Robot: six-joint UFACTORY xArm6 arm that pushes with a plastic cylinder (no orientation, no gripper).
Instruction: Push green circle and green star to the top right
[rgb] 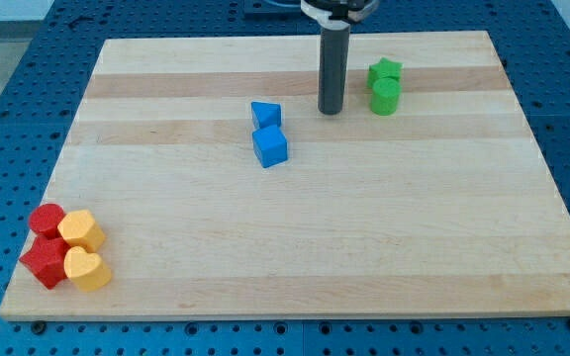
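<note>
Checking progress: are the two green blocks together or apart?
Together: the green star sits touching the green circle, just above it. My tip stands at their left, apart.

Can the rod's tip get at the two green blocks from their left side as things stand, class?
Probably yes. My tip sits just left of the green circle and green star, with bare board between; the blue blocks lie farther left.

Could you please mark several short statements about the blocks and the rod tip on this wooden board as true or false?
1. The green star block sits directly above the green circle block, touching it. True.
2. My tip lies to the view's right of both green blocks. False: it lies to their left.
3. The two blue blocks sit near the bottom-left corner. False: they lie left of my tip.
4. Red blocks and yellow blocks cluster at the bottom left. True.
</note>
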